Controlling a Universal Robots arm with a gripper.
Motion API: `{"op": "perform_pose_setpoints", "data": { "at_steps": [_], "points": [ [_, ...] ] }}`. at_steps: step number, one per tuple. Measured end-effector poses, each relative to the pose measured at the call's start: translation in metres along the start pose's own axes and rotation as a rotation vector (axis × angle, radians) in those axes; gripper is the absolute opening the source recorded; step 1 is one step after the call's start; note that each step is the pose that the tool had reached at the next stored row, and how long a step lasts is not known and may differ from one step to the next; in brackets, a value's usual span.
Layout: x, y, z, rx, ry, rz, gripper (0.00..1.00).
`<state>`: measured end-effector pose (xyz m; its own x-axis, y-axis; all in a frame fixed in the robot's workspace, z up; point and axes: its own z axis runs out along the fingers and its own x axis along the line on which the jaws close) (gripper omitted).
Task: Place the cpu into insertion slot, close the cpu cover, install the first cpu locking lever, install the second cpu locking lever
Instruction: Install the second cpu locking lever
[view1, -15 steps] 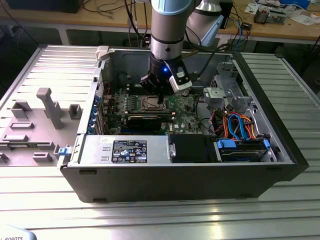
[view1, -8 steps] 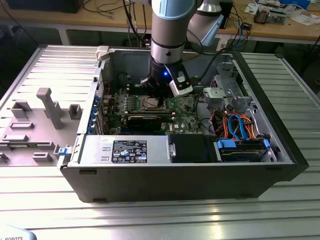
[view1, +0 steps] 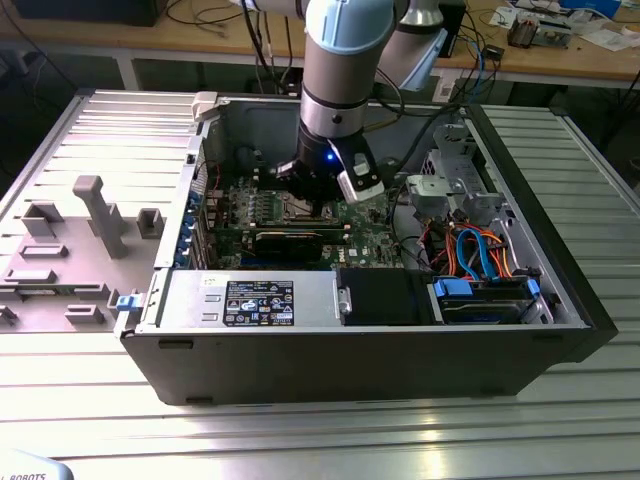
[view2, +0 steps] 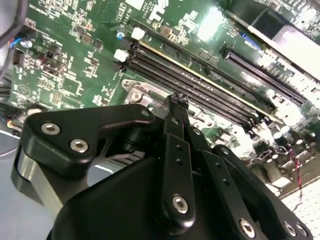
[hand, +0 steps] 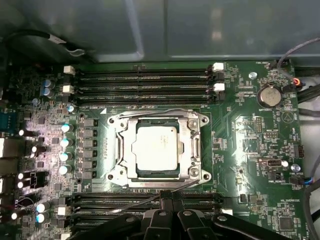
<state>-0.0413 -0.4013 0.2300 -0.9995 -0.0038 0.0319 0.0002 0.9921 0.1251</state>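
Observation:
In the first wrist view the cpu (hand: 156, 148), with its silvery top, lies flat in the insertion slot (hand: 115, 175) on the green board. The cpu cover (hand: 121, 150) is down around it. One thin wire lever (hand: 165, 109) runs along the far side of the socket. A second lever (hand: 142, 203) slants across the near side, over the memory slots. My gripper (hand: 167, 196) is shut with its tips right at this slanting lever; I cannot tell if they touch it. In the second wrist view the gripper (view2: 177, 102) stands beside a socket corner (view2: 137, 92). In the exterior view the gripper (view1: 318, 197) reaches down into the open case.
Long memory slots (hand: 140, 82) flank the socket on two sides. A black graphics card (view1: 290, 240) lies towards the front of the case. A drive cage with blue and orange cables (view1: 480, 260) fills the exterior view's right. A grey fixture (view1: 90, 220) stands outside the case at the left.

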Motion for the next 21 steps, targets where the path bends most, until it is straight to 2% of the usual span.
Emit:
{"op": "perform_pose_setpoints", "data": {
  "at_steps": [3, 6, 7, 10, 12, 15, 17, 19, 21],
  "points": [
    [0.0039, -0.0006, 0.0021, -0.0038, 0.0043, -0.023, 0.11],
    [0.0142, -0.0017, 0.0026, -0.0175, 0.0055, -0.034, 0.11],
    [0.0149, -0.0026, 0.0027, -0.02, 0.0058, -0.036, 0.11],
    [0.0187, -0.0056, 0.0028, -0.0243, 0.0067, -0.044, 0.11],
    [0.0248, -0.0086, 0.0026, -0.0267, 0.0071, -0.048, 0.11],
    [0.0302, -0.0107, 0.0027, -0.0293, 0.0076, -0.051, 0.11],
    [0.0364, -0.0109, 0.0032, -0.0303, 0.0079, -0.055, 0.11],
    [0.0391, -0.011, 0.0034, -0.0316, 0.0081, -0.055, 0.11],
    [0.0398, -0.0111, 0.0041, -0.0363, 0.008, -0.056, 0.11]
  ]
}}
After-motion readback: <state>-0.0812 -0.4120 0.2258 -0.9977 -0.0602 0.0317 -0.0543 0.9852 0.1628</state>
